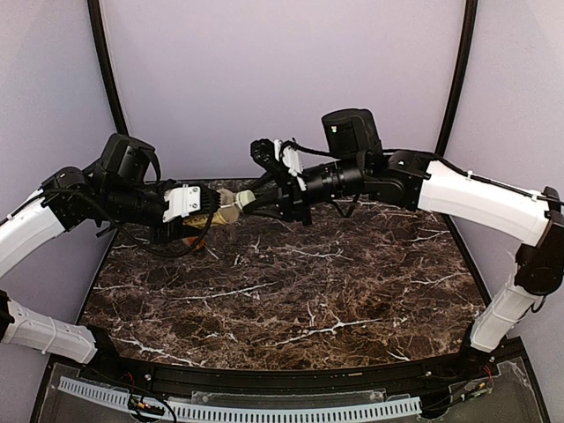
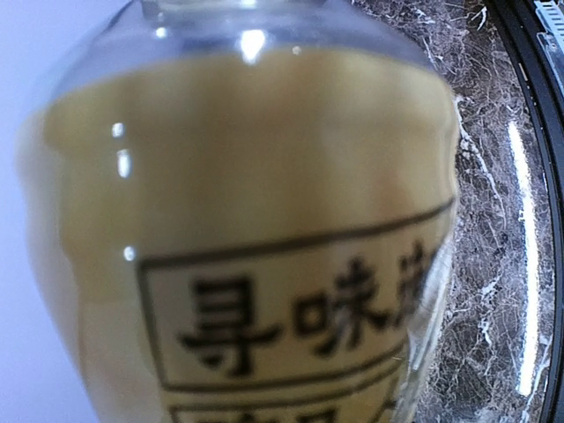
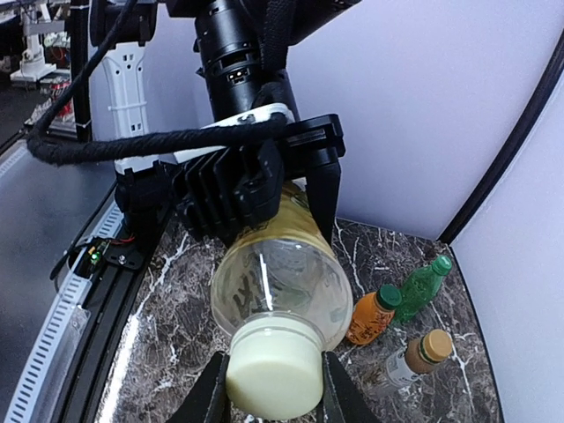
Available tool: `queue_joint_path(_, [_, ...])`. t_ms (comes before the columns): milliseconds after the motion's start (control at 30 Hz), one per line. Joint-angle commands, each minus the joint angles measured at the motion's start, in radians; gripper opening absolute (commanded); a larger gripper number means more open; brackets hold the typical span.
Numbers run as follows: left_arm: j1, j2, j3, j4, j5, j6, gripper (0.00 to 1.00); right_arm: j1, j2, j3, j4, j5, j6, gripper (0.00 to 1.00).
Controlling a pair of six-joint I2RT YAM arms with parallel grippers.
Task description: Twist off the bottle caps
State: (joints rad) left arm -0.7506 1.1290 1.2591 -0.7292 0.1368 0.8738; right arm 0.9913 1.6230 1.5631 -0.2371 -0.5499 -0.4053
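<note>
**Tea bottle held tilted between both grippers**

The cream-white cap (image 3: 273,381) sits on the neck of the tea bottle (image 3: 282,282), pinched between the fingers of the right gripper (image 3: 275,395). The bottle is tilted in the air over the back left of the table (image 1: 308,291). The left gripper (image 1: 210,206) is clamped round its labelled body. Below, close together, stand the orange juice bottle (image 3: 370,317), slim green bottle (image 3: 421,286) and short brown bottle (image 3: 404,363), all capped

A dark marble table (image 1: 291,291) is carrying three bottles at its far left: orange bottle (image 3: 366,322), green bottle (image 3: 419,289), brown-capped bottle (image 3: 407,366), sitting close together.
</note>
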Motion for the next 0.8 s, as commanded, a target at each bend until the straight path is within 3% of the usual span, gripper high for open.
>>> queue_joint_path(0, [-0.021, -0.008, 0.02, 0.011, 0.138, -0.015, 0.27, 0.02, 0.0, 0.009, -0.031, 0.078, -0.12, 0.43])
queue_joint_path(67, [-0.022, -0.016, 0.006, 0.039, 0.105, -0.04, 0.27, 0.019, -0.022, 0.008, -0.02, 0.095, -0.089, 0.68])
queue_joint_path(167, [-0.023, -0.032, -0.033, 0.115, 0.006, -0.042, 0.27, 0.019, -0.073, -0.022, 0.014, 0.103, -0.013, 0.84])
queue_joint_path(267, [-0.022, -0.048, -0.073, 0.203, -0.126, -0.018, 0.28, 0.009, -0.13, -0.076, 0.088, 0.098, 0.106, 0.93])
queue_joint_path(400, [-0.022, -0.056, -0.14, 0.372, -0.302, 0.055, 0.29, -0.022, -0.146, -0.09, 0.173, 0.07, 0.38, 0.93])
queue_joint_path(600, [-0.023, -0.051, -0.215, 0.645, -0.475, 0.177, 0.29, -0.07, -0.035, 0.004, 0.14, 0.243, 0.964, 0.82])
queue_joint_path(767, [-0.024, -0.038, -0.221, 0.666, -0.507, 0.214, 0.3, -0.079, 0.032, 0.053, 0.212, 0.166, 1.068, 0.77])
